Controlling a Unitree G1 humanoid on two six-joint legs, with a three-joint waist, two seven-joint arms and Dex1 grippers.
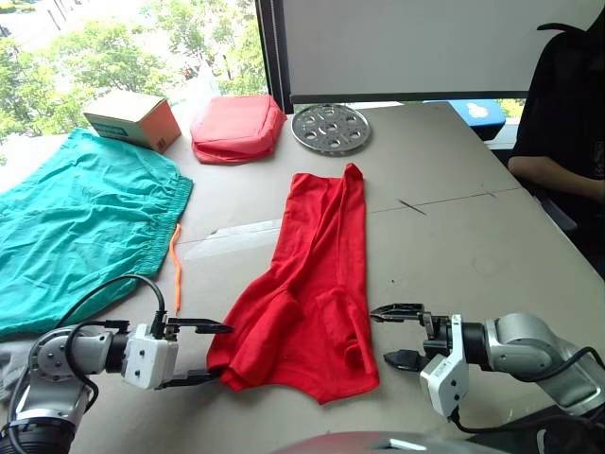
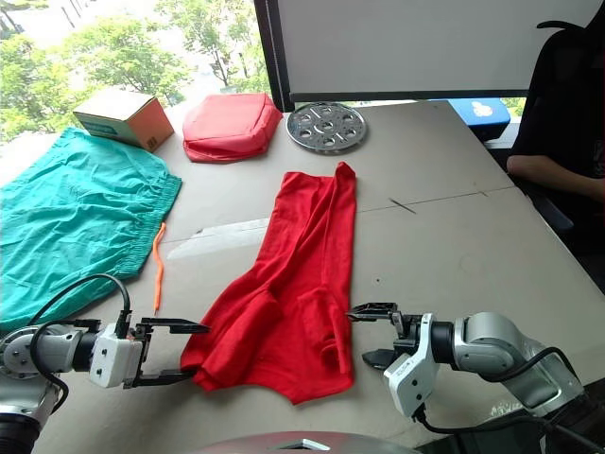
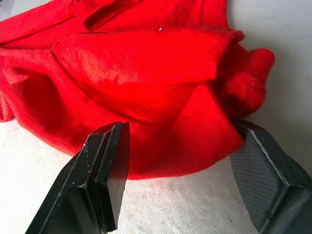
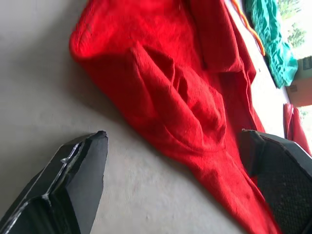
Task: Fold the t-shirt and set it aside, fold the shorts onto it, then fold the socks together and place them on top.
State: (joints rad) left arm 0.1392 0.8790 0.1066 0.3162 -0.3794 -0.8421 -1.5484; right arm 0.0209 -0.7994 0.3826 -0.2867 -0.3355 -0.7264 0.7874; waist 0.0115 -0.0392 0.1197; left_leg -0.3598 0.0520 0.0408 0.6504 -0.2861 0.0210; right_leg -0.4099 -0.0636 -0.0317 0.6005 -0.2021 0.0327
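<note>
The red t-shirt lies crumpled lengthwise in the middle of the table, its wider end nearest me. My left gripper is open at that end's left corner, its fingers either side of the cloth edge. On the opposite side, my right gripper is open just beside the near right corner, with bare table between its fingers and the t-shirt. The teal shorts lie spread flat at the left, orange drawstring trailing. A bit of grey-white cloth by my left arm may be the socks.
At the back stand a cardboard box, a pinkish-red padded pouch and a round metal plate with holes. A person in black sits at the table's right edge. Bare table lies right of the t-shirt.
</note>
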